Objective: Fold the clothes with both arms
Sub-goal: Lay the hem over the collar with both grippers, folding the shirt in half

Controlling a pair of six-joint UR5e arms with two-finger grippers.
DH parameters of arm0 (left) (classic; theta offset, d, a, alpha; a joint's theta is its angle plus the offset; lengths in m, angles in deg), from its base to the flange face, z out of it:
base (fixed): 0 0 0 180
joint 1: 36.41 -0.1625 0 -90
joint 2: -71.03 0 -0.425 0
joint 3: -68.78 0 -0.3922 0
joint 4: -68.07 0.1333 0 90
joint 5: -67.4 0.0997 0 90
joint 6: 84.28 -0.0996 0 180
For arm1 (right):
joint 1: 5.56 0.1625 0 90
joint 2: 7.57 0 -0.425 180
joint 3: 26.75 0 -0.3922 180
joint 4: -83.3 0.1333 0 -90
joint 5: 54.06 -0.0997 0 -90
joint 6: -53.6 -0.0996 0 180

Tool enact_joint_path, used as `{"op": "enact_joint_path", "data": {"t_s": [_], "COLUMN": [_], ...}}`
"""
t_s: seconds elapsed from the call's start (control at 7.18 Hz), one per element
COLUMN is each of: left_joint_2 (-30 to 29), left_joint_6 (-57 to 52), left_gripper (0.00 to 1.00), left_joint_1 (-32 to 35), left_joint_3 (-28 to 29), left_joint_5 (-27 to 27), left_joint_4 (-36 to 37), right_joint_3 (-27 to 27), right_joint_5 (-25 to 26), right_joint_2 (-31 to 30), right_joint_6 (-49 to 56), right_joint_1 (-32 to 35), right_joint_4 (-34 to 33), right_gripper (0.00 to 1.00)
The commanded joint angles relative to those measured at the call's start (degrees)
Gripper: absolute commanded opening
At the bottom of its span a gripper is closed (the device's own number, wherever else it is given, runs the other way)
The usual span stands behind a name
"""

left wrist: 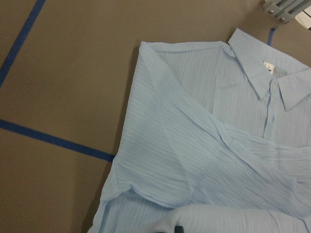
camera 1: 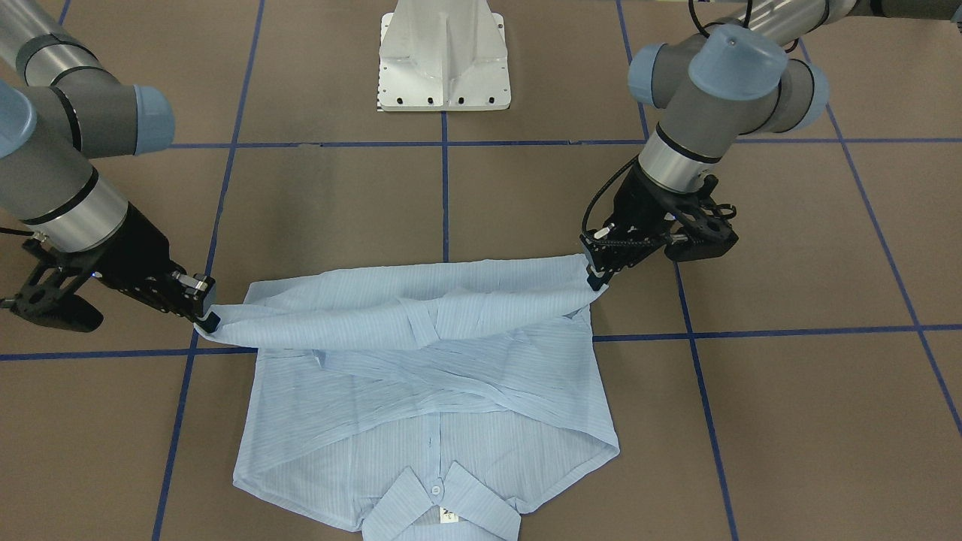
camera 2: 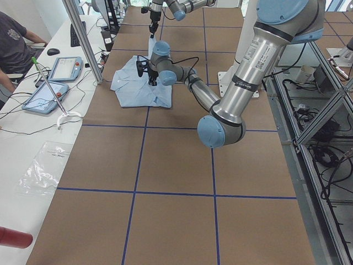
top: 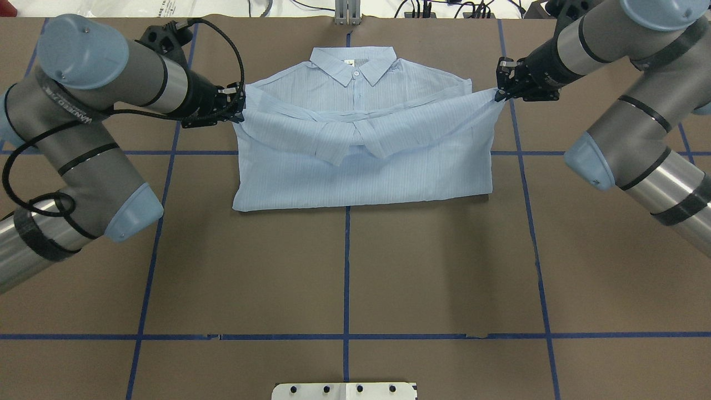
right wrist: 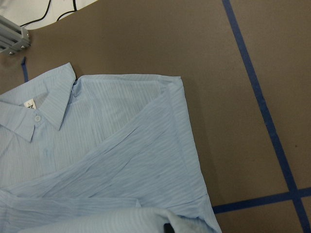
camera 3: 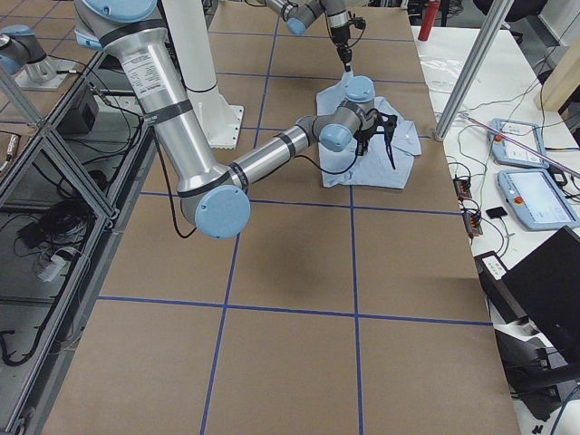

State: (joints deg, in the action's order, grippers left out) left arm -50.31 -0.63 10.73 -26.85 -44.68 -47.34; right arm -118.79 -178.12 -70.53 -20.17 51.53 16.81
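The light blue striped shirt (top: 361,166) lies on the brown table with its sleeves crossed over the front and its collar (top: 354,61) at the far edge from the robot. My left gripper (top: 240,105) is shut on one corner of the folded-up lower edge. My right gripper (top: 498,94) is shut on the other corner. Between them the edge hangs stretched and raised above the shirt's chest. In the front-facing view the shirt (camera 1: 428,406) has the left gripper (camera 1: 597,279) on the right and the right gripper (camera 1: 209,321) on the left. Both wrist views show the collar above, in the left (left wrist: 262,68) and in the right (right wrist: 43,104).
The white pedestal base (camera 1: 443,60) stands at the robot's side of the table. Blue tape lines (top: 345,266) grid the brown surface. A side bench with tablets (camera 2: 58,69) and a metal post (camera 2: 83,38) runs along the far edge, with a person (camera 2: 14,38) there.
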Motion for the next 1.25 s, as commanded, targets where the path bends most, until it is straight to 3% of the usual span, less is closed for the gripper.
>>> {"op": "enact_joint_path", "data": {"t_s": [0.0,0.7,1.11], "left_joint_2": [-5.11,-7.49,-11.36], "left_joint_6": [-0.16,0.28,0.46], "left_gripper": [0.0,0.0,0.0], "left_joint_1": [1.98,2.95,2.95], "left_joint_3": [6.93,21.43,27.86], "left_joint_5": [-0.25,0.01,0.19], "left_joint_4": [-2.53,-14.39,-16.61], "right_joint_3": [6.84,21.26,28.74], "right_joint_5": [-0.14,0.04,0.13], "right_joint_2": [5.1,14.77,19.17], "right_joint_6": [0.03,1.78,2.84], "right_joint_1": [1.18,1.27,1.18], "right_joint_4": [0.05,0.49,0.58], "right_gripper": [0.0,0.0,0.0]}}
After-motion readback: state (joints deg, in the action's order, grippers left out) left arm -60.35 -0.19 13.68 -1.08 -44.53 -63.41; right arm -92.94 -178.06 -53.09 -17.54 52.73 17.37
